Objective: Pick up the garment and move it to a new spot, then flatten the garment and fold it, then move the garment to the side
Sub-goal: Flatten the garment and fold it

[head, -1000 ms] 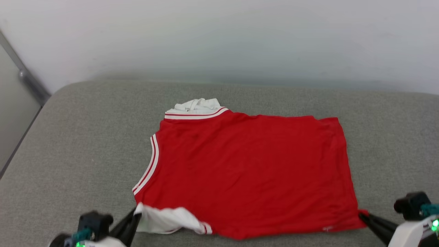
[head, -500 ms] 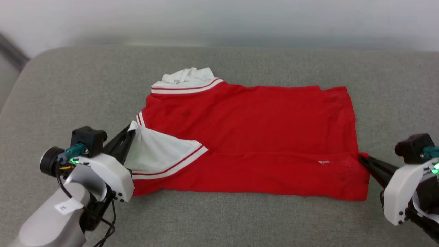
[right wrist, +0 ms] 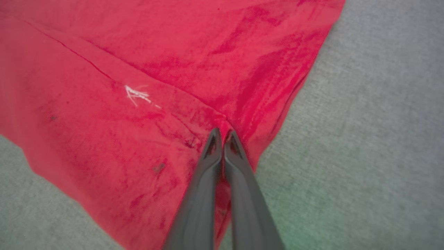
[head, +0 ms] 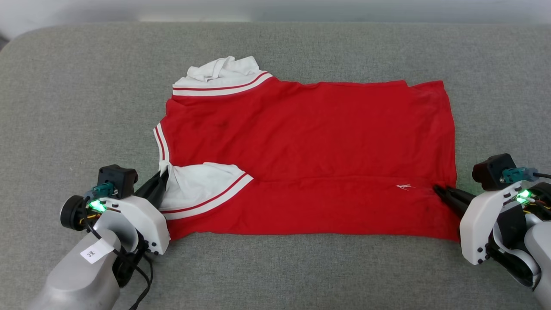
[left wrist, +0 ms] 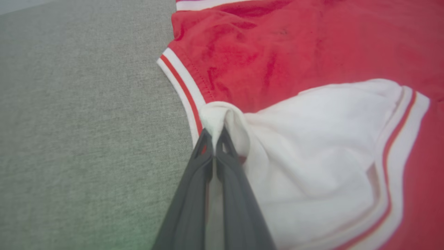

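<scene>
We see a padded bench (head: 275, 43) covered in grey woven fabric, spanning the whole head view, far left corner rounded. We note a thin strip of pale wall (head: 301, 7) behind its far edge. Light soft, even, no hard shadows.

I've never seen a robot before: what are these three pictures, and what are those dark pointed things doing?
This is a two-armed robot. The wide picture comes from a camera on its head; the other two come from cameras on its wrists, each looking along that arm's two dark fingers. A red jersey lies on a grey padded surface, its near edge folded over. The left gripper pinches the white sleeve; the right gripper pinches the jersey's red edge.
</scene>
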{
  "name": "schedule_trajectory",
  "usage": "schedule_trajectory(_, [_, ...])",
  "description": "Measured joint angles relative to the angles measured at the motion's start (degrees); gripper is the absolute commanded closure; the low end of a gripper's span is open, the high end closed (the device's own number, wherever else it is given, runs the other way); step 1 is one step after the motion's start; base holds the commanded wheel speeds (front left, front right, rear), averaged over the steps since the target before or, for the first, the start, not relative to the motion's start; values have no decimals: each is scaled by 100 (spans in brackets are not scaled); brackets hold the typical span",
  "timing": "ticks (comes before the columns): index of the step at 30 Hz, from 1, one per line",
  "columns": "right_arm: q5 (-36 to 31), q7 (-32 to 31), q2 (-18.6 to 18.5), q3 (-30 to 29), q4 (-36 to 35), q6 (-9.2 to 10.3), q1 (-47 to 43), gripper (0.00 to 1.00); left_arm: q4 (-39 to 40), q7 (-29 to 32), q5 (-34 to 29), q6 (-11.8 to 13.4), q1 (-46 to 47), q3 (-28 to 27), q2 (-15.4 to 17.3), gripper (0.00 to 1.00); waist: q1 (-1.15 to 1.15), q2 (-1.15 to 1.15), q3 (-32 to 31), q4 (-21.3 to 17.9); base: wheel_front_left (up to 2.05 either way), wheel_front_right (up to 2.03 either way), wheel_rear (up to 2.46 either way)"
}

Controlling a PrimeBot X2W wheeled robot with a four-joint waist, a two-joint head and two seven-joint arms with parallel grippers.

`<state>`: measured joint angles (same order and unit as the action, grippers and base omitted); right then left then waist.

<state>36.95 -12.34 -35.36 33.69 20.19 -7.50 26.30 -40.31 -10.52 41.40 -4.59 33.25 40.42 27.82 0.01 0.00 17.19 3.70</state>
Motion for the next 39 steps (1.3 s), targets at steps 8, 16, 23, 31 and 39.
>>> schedule_trajectory(8, [156,379,33,191,236,-1,61,0,-456,-210,-43,-134,194,78,-97,0,0,0,-299,33,0,0,0])
schedule_trajectory(16, [289,612,-232,113,36,-1,-210,0,-153,249,-115,-188,517,175,319,0,-2,0,-841,139,0,0,0])
schedule_trajectory(23, [283,535,-298,-73,-190,-1,-416,0,691,2158,307,-256,833,501,913,0,-2,0,-1163,225,0,0,0])
schedule_trajectory(31, [122,396,-148,-185,-367,0,-575,0,1561,4406,1472,-281,941,827,1306,0,-2,0,-1208,180,0,0,0])
schedule_trajectory(39, [29,250,-64,-183,-498,0,-520,0,1411,5549,2074,-279,935,1004,1348,0,-2,0,-1000,-14,0,0,0])
